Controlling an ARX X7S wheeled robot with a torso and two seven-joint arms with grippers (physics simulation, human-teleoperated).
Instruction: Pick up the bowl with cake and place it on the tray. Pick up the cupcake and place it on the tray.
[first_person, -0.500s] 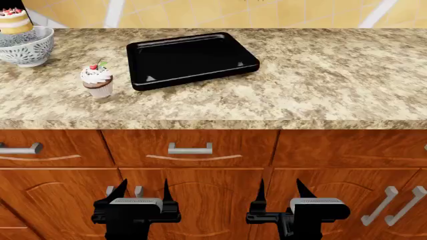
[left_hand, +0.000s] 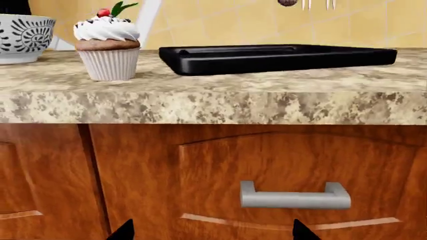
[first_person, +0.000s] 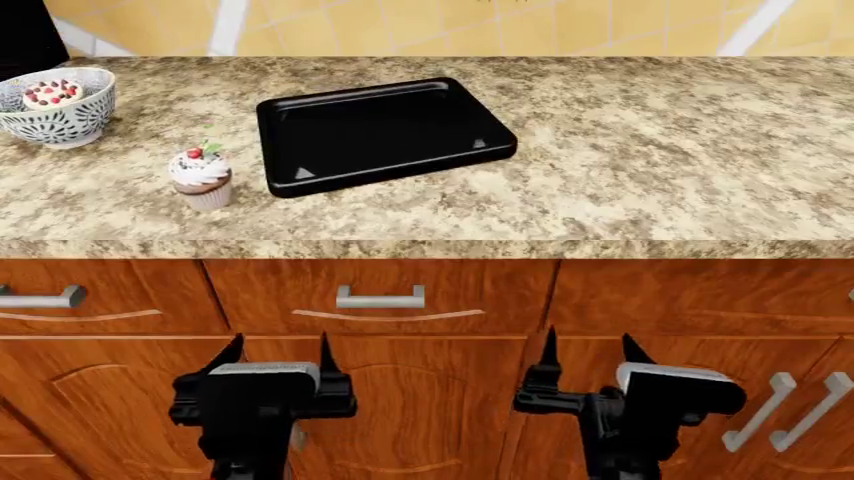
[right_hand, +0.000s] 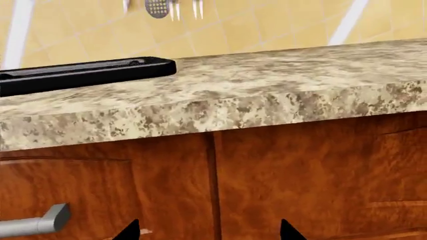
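Note:
The blue-patterned bowl (first_person: 58, 108) sits at the counter's far left with the berry-topped cake (first_person: 52, 93) inside it; its side shows as the bowl (left_hand: 23, 37) in the left wrist view. The cupcake (first_person: 202, 177) stands between bowl and tray, near the front edge, and appears as the cupcake (left_hand: 107, 45) from the left wrist. The black tray (first_person: 380, 130) lies empty mid-counter; its rim shows as the tray (left_hand: 273, 57) and the tray (right_hand: 83, 74). My left gripper (first_person: 279, 355) and right gripper (first_person: 589, 350) hang open below the counter, in front of the cabinet fronts, holding nothing.
The granite counter (first_person: 641, 150) has a front edge overhanging wooden cabinets. A drawer handle (first_person: 380, 297) sits just above the left gripper, another handle (first_person: 40, 297) at far left, and door handles (first_person: 787, 405) at right. Utensils (right_hand: 163, 7) hang on the yellow tiled wall.
The cake sits lower in the bowl and its top shows. Both grippers sit slightly higher in the picture, still open.

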